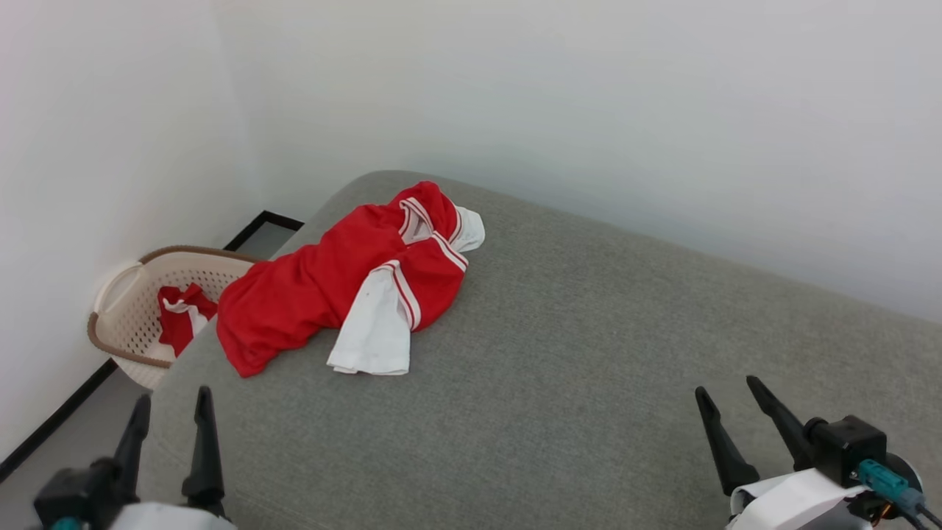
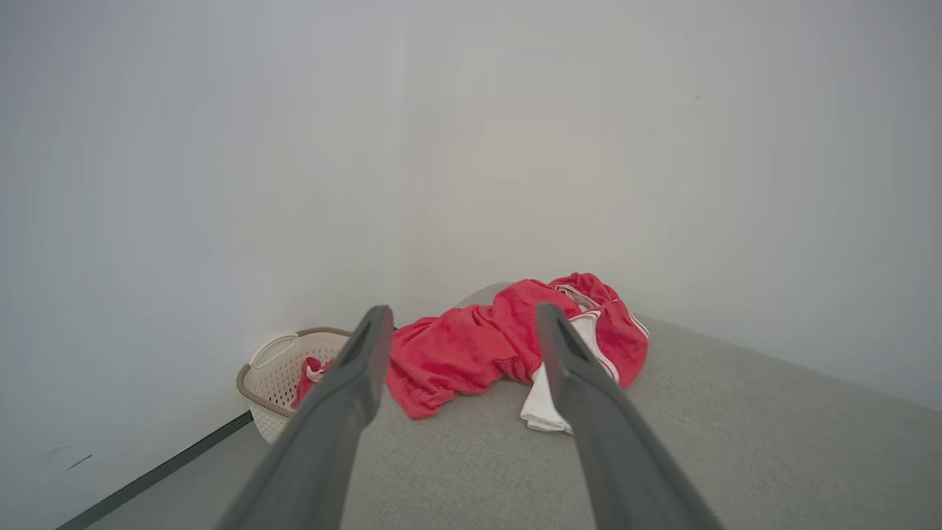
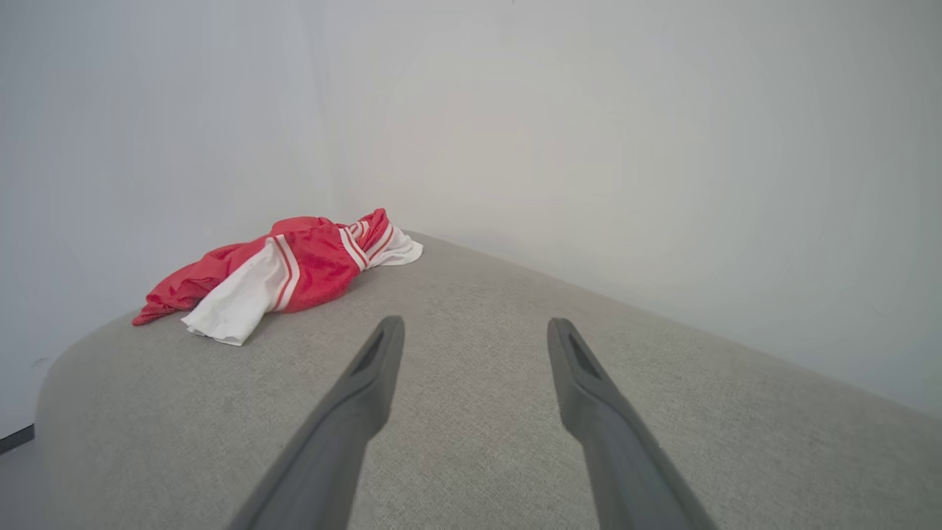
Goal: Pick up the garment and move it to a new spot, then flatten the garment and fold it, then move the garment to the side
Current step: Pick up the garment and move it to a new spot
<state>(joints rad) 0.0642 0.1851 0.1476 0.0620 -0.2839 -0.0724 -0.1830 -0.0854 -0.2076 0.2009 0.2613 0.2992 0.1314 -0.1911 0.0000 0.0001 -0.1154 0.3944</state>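
Note:
The garment (image 1: 346, 283) is a red jersey T-shirt with white sleeve ends and striped trim. It lies crumpled near the far left corner of the grey padded surface (image 1: 589, 353). The left wrist view shows the garment (image 2: 471, 346) ahead of my fingers, and the right wrist view has the garment (image 3: 287, 269) off to the left. My left gripper (image 1: 173, 408) hovers open at the lower left, well short of the cloth. At the lower right my right gripper (image 1: 728, 394) is open too, far from the shirt and holding nothing.
A cream laundry basket (image 1: 129, 309) with brown rim stands on the floor in the corner left of the surface, with a red-and-white cloth (image 1: 180, 313) in it. White walls close in behind and to the left. The surface's rounded left edge drops to the floor.

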